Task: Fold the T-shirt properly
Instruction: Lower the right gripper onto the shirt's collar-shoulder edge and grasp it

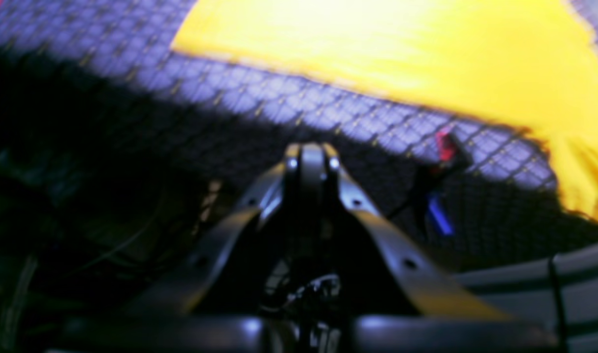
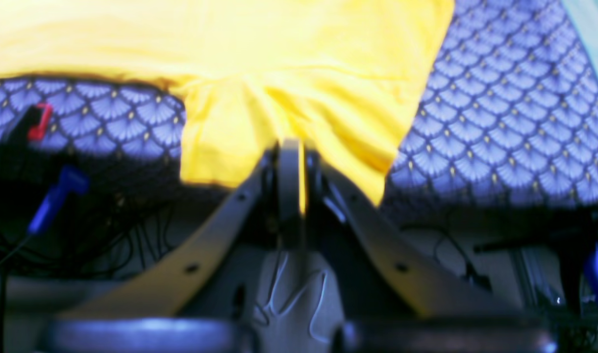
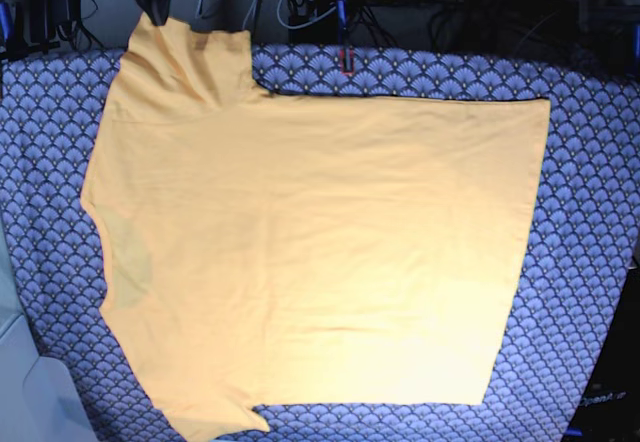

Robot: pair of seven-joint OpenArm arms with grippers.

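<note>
The table (image 3: 590,162), covered by a blue cloth with a fan-scale pattern, is nearly filled by the shirt (image 3: 320,252), which is spread flat and sideways on it, the hem toward the base view's right and the neck toward its left. One sleeve (image 3: 185,57) is drawn off the shirt's far left corner to the table's far edge, where it lies loose below the closed jaws of the right gripper (image 2: 291,152). The left gripper (image 1: 311,152) is held shut on nothing, just off the shirt's far edge, over patterned cloth. Red and blue clips are seen blurred near the table's far edge.
</note>
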